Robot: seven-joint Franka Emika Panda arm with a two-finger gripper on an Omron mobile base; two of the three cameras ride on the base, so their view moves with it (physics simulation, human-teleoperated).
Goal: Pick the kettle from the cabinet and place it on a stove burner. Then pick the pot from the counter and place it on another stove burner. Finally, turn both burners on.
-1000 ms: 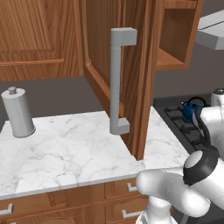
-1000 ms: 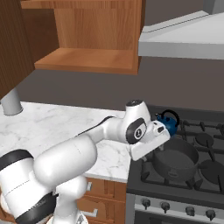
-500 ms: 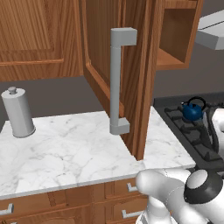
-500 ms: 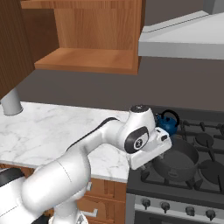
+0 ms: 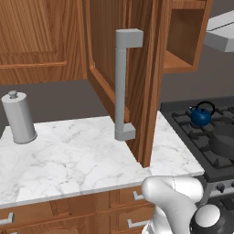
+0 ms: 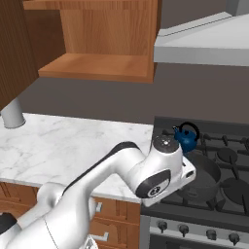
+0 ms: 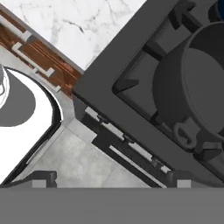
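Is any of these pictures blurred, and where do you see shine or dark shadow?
All three look sharp, without blur. Left base view: a small highlight on the glossy kettle. Right base view: the cabinet interior is evenly lit. Hand view: the pot and the cooktop merge in dark grey, with little contrast.

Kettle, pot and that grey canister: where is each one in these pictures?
kettle (image 6: 186, 140): right base view, on its round blue body.
pot (image 6: 206, 171): right base view, on its dark rim, front burner.
grey canister (image 5: 19, 118): left base view, on its cylindrical side, standing on the counter.
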